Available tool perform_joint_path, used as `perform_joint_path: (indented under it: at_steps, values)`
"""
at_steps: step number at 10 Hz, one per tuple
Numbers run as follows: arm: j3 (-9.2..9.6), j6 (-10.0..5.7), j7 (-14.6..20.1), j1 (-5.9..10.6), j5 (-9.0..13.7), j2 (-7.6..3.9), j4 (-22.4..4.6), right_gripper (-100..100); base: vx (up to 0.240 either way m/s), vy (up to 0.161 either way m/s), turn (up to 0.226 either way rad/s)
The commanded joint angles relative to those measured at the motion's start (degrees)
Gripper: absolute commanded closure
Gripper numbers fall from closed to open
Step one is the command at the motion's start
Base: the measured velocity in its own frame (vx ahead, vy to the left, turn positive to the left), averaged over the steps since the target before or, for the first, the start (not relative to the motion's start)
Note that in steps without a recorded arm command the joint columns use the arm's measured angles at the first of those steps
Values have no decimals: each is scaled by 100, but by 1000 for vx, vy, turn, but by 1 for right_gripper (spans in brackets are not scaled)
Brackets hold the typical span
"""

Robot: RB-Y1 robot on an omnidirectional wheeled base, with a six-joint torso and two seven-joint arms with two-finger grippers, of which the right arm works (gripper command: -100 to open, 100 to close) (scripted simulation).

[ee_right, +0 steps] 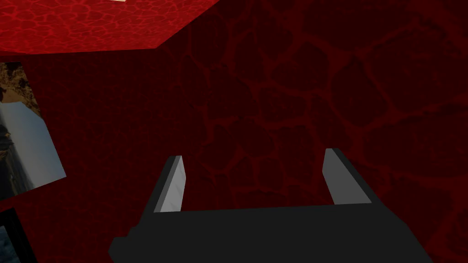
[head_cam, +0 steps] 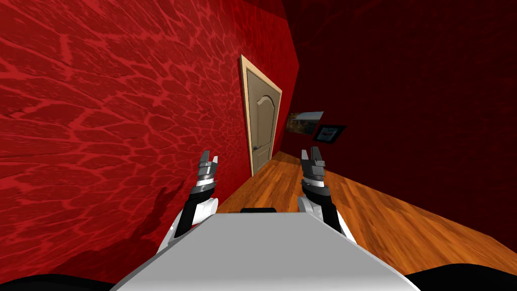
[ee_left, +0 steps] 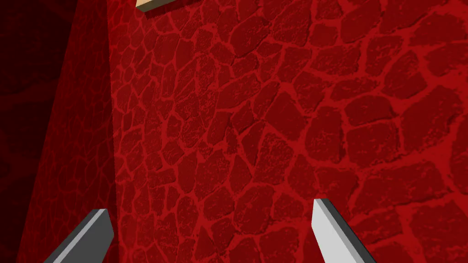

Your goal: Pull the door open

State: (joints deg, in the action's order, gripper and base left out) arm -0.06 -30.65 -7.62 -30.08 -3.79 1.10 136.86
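Note:
A tan panelled door with a light frame stands shut in the red stone-patterned wall, well ahead of me on the left. Its small dark handle sits low on the near edge. My left gripper is raised beside that wall, open, with nothing between its fingers; a corner of the door frame shows far beyond them. My right gripper is held up over the floor, open and empty, its fingers facing a dark red wall.
A wooden floor runs along the corridor to the door. Two framed pictures hang on the dark far wall past the door. The red wall lies close on my left.

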Motion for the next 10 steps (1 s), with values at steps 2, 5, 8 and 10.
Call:
perform_joint_path:
  at_steps: [2,5,8,10]
  values:
    - [2,-22,35,117,28,-64,-273,-100,52,-2,148]
    - [7,-67,104,352,84,-181,-818,-100,39,-64,201]
    - [12,-113,176,594,142,-294,-1351,-100,62,-62,159]
    - [16,-149,231,780,187,-376,-1764,-100,64,-60,203]
